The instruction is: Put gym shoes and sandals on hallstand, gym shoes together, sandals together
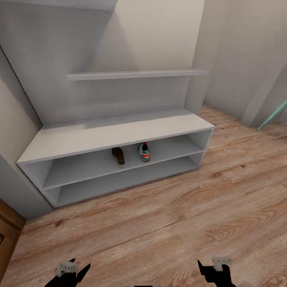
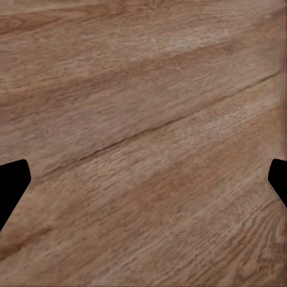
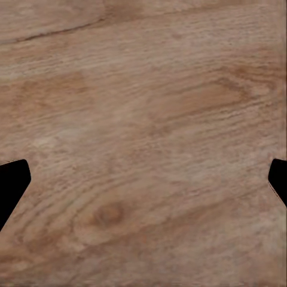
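The pale grey-white hallstand [image 1: 119,133] stands against the wall ahead, with a wide bench top, two low open shelves and a floating shelf above. On its upper open shelf lie one brown sandal [image 1: 118,155] and, to its right and apart from it, one white gym shoe [image 1: 144,151] showing its red-orange and green heel. Low in the head view, my left gripper [image 1: 69,273] and right gripper [image 1: 215,269] hang over the wood-grain corridor floor [image 1: 167,223]. Both wrist views show fingertips [image 2: 12,185] [image 3: 12,185] spread wide over bare planks [image 2: 143,143] [image 3: 143,143], with nothing between them.
A brown wooden door or cabinet edge [image 1: 8,235] stands at the left. A teal slanted object [image 1: 273,115] leans at the far right by the wall. Open floor lies between me and the hallstand.
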